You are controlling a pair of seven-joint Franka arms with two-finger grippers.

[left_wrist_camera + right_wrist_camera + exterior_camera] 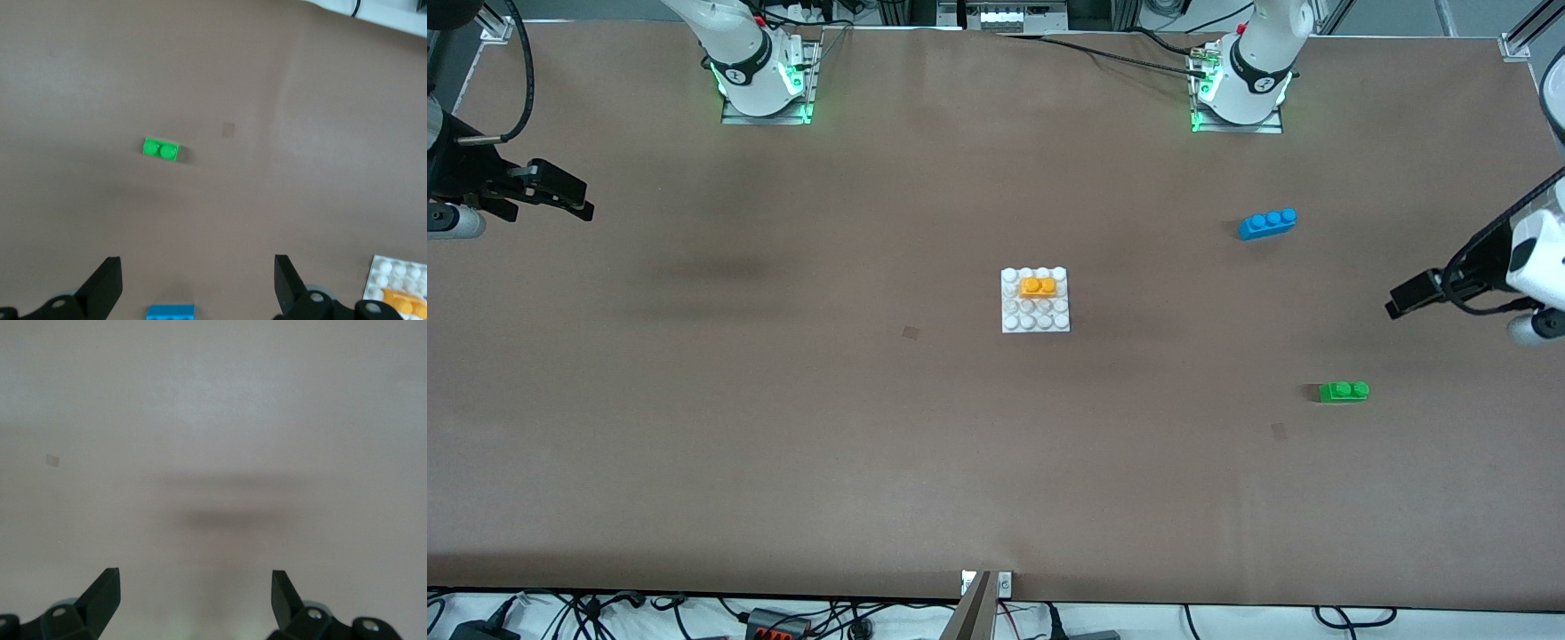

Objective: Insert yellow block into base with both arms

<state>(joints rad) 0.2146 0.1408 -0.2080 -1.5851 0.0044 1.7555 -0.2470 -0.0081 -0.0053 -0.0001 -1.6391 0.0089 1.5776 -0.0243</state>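
Brick of yellow-orange plastic with 2 studs (pixel 1038 286) sits on your white square studded base plate (pixel 1035 320); left gripper (pixel 197 283) and right gripper (pixel 195 597) hang wide open, holding nothing.

Robotics lab: bolted arm bases (pixel 765 84), brown-covered table (pixel 783 427) (cables along edge)

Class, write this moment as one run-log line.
yellow block: seated on base | left gripper: open, empty, at table end | right gripper: open, empty, at table end
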